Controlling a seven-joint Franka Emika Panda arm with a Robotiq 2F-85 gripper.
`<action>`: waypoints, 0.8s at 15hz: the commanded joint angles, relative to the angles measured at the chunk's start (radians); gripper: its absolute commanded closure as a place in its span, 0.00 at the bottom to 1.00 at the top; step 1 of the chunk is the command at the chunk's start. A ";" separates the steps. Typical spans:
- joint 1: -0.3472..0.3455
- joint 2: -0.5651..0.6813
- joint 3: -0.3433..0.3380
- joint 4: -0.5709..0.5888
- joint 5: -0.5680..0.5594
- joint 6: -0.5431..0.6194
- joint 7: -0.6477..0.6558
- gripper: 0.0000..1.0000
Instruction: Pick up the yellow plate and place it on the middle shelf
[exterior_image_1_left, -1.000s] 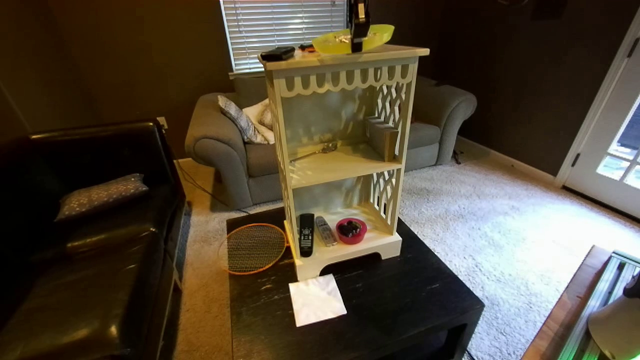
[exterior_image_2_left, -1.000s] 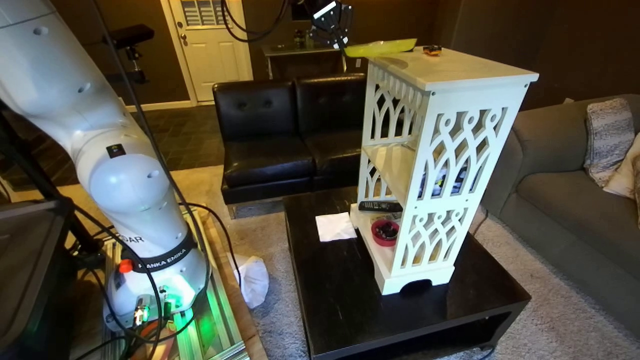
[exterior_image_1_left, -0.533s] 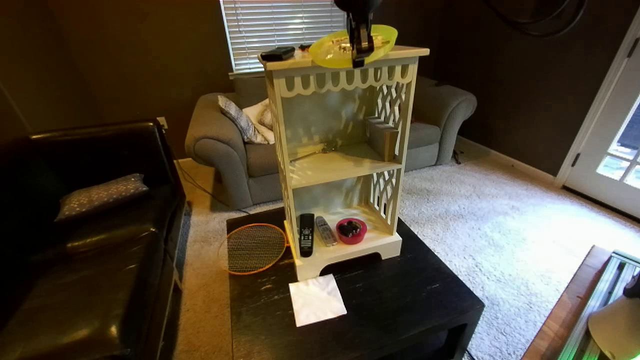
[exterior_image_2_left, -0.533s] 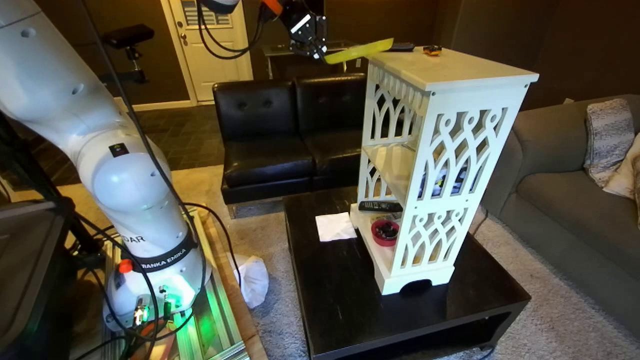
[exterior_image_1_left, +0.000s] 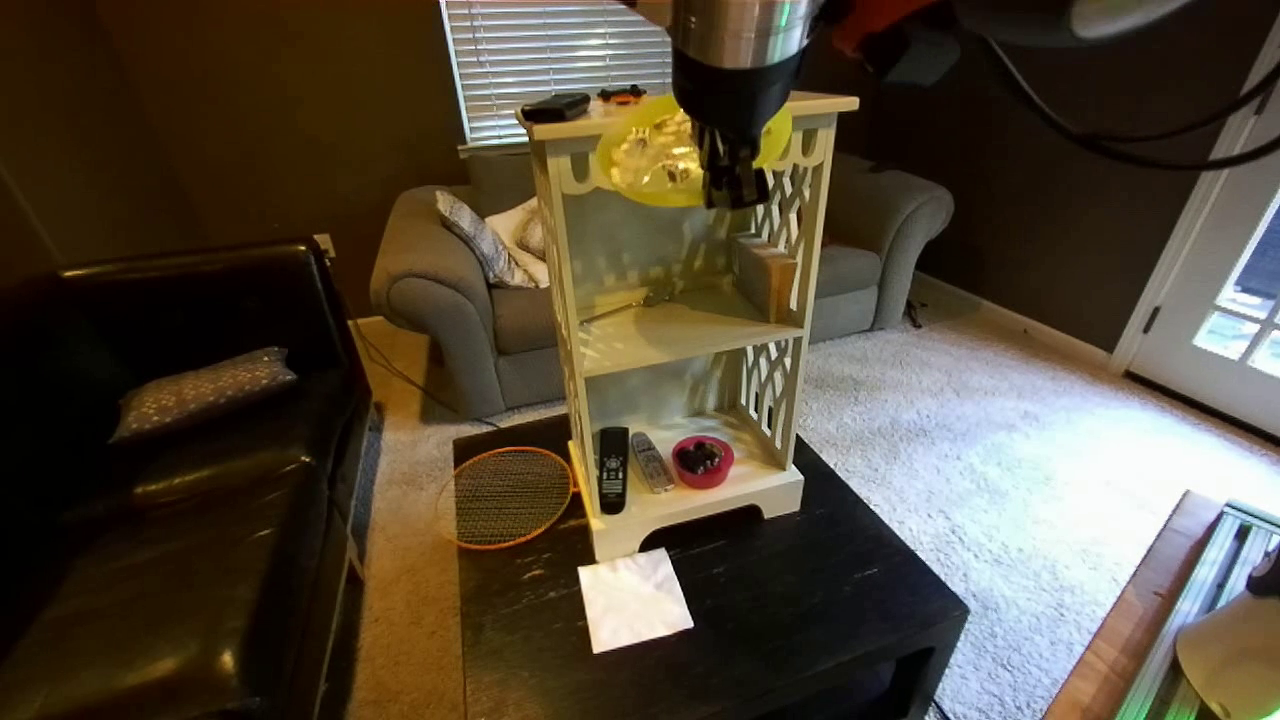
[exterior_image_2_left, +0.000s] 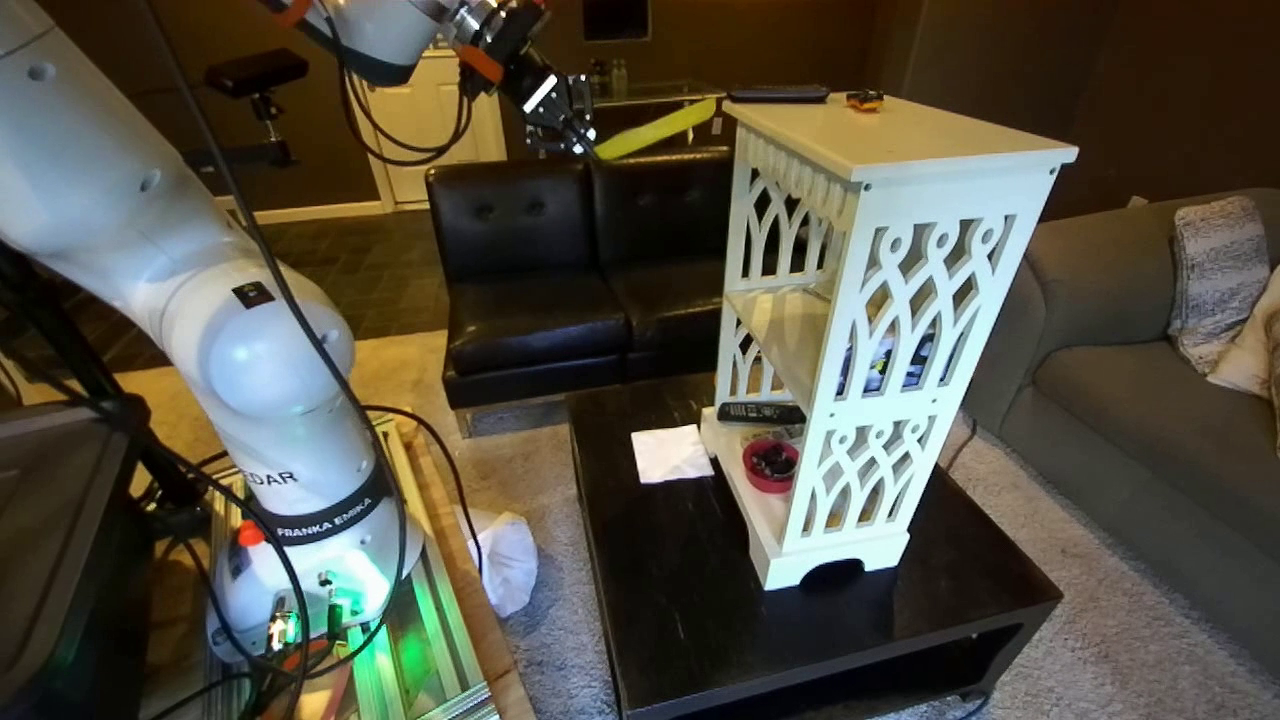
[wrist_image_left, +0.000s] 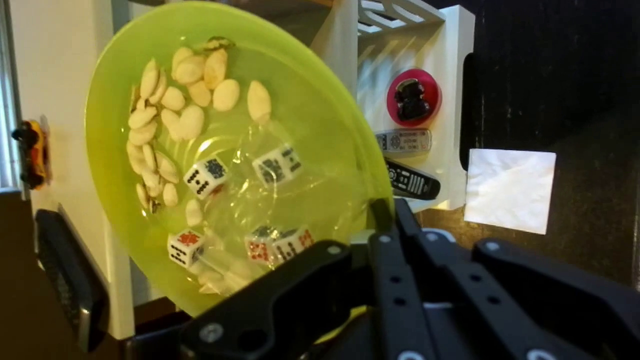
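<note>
The yellow plate is in the air in front of the cream-white unit's top board, also seen edge-on in an exterior view. It is tilted, its far edge higher than the gripped edge. In the wrist view the plate carries pale nuts or seeds and several dice in clear wrap. My gripper is shut on the plate's rim, one finger on each side; the gripper also shows in both exterior views. The middle shelf lies below the plate; it shows partly from the side.
On the middle shelf are a metal utensil and a box-like block at one end. The top board holds a black object and an orange toy. Remotes and a reddish bowl stand on the lowest tier.
The gripper has drawn the plate off from over the top board, back toward the robot's base and lower. The plate has tilted more. The unit and its contents have not moved.
</note>
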 joint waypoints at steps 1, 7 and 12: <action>0.027 -0.030 -0.071 -0.101 0.021 0.203 -0.073 0.99; -0.016 -0.002 -0.237 -0.256 0.057 0.631 -0.251 0.99; -0.044 0.055 -0.368 -0.329 0.177 0.791 -0.469 0.99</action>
